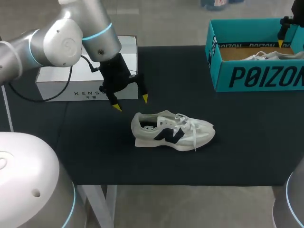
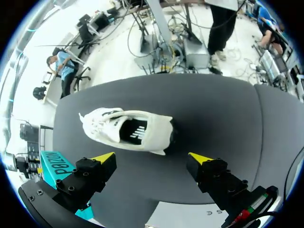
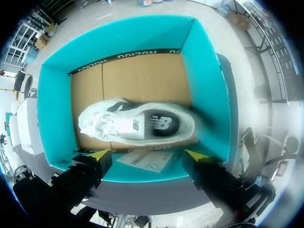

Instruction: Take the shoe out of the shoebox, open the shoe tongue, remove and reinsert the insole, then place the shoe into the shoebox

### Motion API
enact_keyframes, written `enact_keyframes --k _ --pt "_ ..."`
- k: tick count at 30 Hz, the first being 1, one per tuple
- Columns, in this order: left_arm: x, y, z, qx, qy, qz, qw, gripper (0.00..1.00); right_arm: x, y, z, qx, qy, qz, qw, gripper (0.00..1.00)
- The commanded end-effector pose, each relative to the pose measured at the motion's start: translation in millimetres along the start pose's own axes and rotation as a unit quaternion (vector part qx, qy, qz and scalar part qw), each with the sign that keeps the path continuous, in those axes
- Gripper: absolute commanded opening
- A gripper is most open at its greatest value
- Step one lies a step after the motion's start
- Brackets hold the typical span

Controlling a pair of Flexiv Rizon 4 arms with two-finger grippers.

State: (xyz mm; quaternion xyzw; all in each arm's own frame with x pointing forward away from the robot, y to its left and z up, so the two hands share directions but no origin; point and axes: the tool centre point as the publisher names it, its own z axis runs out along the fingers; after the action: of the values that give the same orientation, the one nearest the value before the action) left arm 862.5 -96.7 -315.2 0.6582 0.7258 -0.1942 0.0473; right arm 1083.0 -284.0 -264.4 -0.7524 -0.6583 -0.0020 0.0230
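Note:
A white sneaker (image 1: 172, 130) with a dark side logo lies on its sole on the black table top, toe to the right; in the left wrist view the sneaker (image 2: 129, 129) is ahead of my fingers. My left gripper (image 1: 130, 103) hangs open just above and left of its heel, holding nothing, and shows as the left gripper (image 2: 152, 159) there. The teal shoebox (image 1: 251, 52) stands at the back right. A second white shoe (image 3: 135, 122) lies inside the box (image 3: 57, 90). My right gripper (image 3: 148, 154) is open above it, seen at the head view's edge as the right gripper (image 1: 283, 32).
A white rectangular box (image 1: 83, 76) sits at the back left behind my left arm. A paper sheet (image 3: 145, 160) lies in the teal box beside the shoe. The table's front edge (image 1: 180, 184) runs close below the sneaker.

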Motion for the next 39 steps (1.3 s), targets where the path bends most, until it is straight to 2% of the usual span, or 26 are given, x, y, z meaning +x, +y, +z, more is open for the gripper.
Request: enact_keyframes --k 1,2,4,5,6,7,8,9,10,11,13,16,21,24,25,28,33,39 --pt "2.2 9.0 -3.3 0.082 -0.124 -0.339 0.929 1.0 0.0 -0.2 0.0 0.0 0.0 0.001 1.0 1.0" --pt "1.2 4.7 -4.3 0.063 -0.131 -0.368 0.918 1.0 0.0 -0.2 0.0 0.0 0.0 0.001 1.0 1.0" --pt "-0.4 -3.8 -4.0 0.081 -0.143 -0.41 0.897 1.0 0.0 -0.2 0.0 0.0 0.0 0.001 1.0 1.0" --pt "-0.4 -8.7 -4.0 0.074 -0.145 -0.446 0.88 1.0 0.0 -0.2 0.0 0.0 0.0 0.001 1.0 1.0" --pt "-1.4 -13.5 -2.9 0.074 -0.138 -0.463 0.873 1.0 0.0 -0.2 0.0 0.0 0.0 0.001 1.0 1.0" --pt "-1.1 -20.8 -2.2 0.079 -0.168 -0.481 0.857 1.0 0.0 -0.2 0.0 0.0 0.0 0.001 1.0 1.0" --pt "-1.0 -24.7 -1.5 0.073 -0.158 -0.496 0.851 1.0 0.0 -0.2 0.0 0.0 0.0 0.001 1.0 1.0" --pt "-0.9 -28.8 -0.1 0.059 -0.157 -0.524 0.835 1.0 0.0 -0.2 0.0 0.0 0.0 0.001 1.0 1.0" --pt "2.0 -35.6 0.0 0.054 -0.178 -0.534 0.825 1.0 0.0 -0.2 0.0 0.0 0.0 0.001 1.0 1.0" --pt "6.8 -40.3 0.8 0.049 -0.182 -0.57 0.799 1.0 0.0 -0.2 0.0 0.0 0.0 0.001 1.0 1.0" --pt "18.4 -50.3 -1.6 0.018 -0.202 -0.61 0.766 1.0 0.0 -0.2 0.0 0.0 0.0 0.001 1.0 1.0" --pt "33.7 -62.2 -7.4 -0.007 -0.231 -0.656 0.718 1.0 0.0 -0.2 0.0 0.0 0.0 0.001 1.0 1.0" --pt "46.8 -67.2 -13.2 -0.046 -0.257 -0.706 0.658 1.0 0.0 -0.2 0.0 0.0 0.0 0.001 1.0 1.0" --pt "54.7 -67.5 -12.8 -0.046 -0.275 -0.731 0.622 1.0 0.0 -0.2 0.0 0.0 0.0 0.001 1.0 1.0" --pt "58.2 -66.9 -11.3 -0.038 -0.288 -0.745 0.601 1.0 0.0 -0.2 0.0 0.0 0.0 0.001 1.0 1.0" --pt "60.7 -62.4 -9.2 -0.025 -0.294 -0.756 0.585 1.0 0.0 -0.2 0.0 0.0 0.0 0.001 1.0 1.0" --pt "60.8 -56.3 -6.7 -0.03 -0.299 -0.767 0.567 1.0 0.0 -0.2 0.0 0.0 0.0 0.001 1.0 1.0" --pt "59.8 -41.9 8.5 -0.012 -0.266 -0.782 0.563 1.0 0.0 -0.2 0.0 0.0 0.0 0.001 1.0 1.0"
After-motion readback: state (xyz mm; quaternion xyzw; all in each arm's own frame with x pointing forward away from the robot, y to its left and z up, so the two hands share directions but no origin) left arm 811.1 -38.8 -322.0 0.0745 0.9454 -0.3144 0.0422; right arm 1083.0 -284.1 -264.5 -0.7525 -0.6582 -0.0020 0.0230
